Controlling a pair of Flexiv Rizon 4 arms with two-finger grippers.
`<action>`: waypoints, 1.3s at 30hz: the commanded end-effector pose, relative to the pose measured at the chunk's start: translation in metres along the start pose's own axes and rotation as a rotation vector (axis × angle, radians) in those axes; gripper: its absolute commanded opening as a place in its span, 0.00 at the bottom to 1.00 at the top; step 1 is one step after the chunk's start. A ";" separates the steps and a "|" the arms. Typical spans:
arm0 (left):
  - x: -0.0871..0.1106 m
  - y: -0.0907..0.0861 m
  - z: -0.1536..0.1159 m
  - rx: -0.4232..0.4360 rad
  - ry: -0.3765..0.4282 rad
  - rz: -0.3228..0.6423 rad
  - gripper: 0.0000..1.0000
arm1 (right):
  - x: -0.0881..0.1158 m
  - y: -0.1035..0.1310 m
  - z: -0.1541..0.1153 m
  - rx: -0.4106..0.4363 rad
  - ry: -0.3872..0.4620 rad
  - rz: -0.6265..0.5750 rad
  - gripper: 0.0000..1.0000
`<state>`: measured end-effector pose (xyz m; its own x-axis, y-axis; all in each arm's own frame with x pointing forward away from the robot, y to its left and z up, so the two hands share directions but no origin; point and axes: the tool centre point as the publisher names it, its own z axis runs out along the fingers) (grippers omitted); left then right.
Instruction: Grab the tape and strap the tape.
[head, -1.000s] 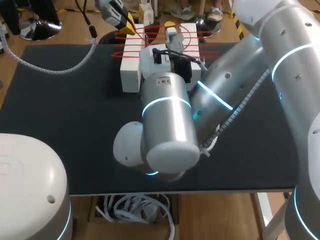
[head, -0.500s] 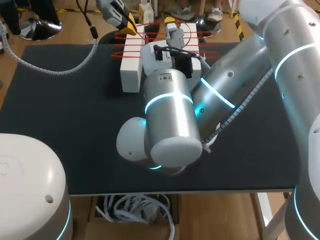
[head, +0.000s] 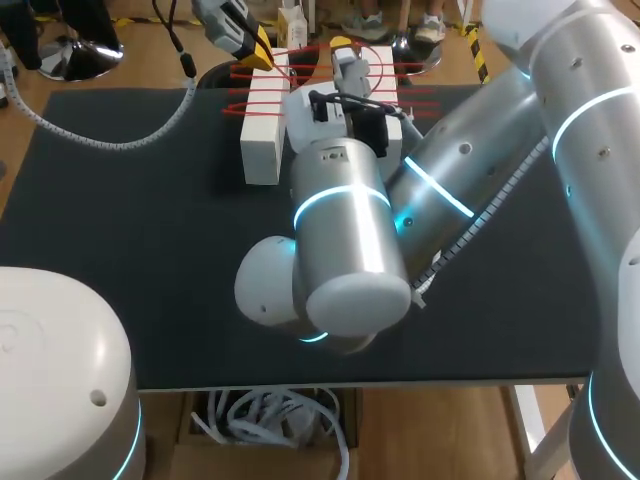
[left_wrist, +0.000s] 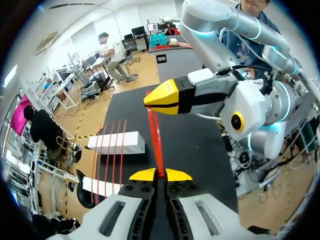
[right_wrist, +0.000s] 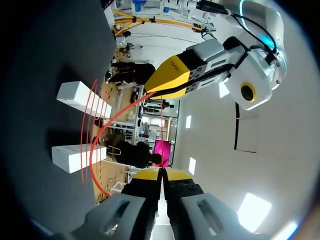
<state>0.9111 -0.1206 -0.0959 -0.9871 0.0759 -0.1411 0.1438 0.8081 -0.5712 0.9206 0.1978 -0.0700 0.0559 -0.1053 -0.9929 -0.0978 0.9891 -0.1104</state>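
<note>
Tape (left_wrist: 157, 145), thin and red, runs as a taut strand straight out from between the left gripper's (left_wrist: 160, 174) yellow tips, which are pressed together on it. It goes to the tip of the right gripper (left_wrist: 160, 96) just ahead. Seen from the right wrist, the right gripper (right_wrist: 161, 173) is likewise pinched closed on a fine red strand leading to the left gripper (right_wrist: 170, 75). A loop curves off toward two white blocks (right_wrist: 77, 95). Several turns of tape cross both blocks, which lie apart at the far edge of the black table (head: 120, 250).
</note>
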 end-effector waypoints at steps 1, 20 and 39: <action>0.000 0.000 0.000 -0.002 -0.001 -0.001 0.00 | -0.001 0.000 0.001 -0.004 0.008 -0.008 0.00; 0.000 0.000 0.000 -0.002 -0.001 -0.001 0.00 | 0.001 0.006 0.000 -0.021 0.012 -0.021 0.00; 0.000 0.000 0.000 -0.002 -0.001 -0.001 0.00 | 0.004 0.017 0.001 -0.038 0.014 -0.024 0.00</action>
<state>0.9111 -0.1205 -0.0960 -0.9871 0.0758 -0.1411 0.1437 0.8082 -0.5712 0.9219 0.2128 -0.0765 0.0477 -0.1271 -0.9907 -0.1326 0.9823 -0.1324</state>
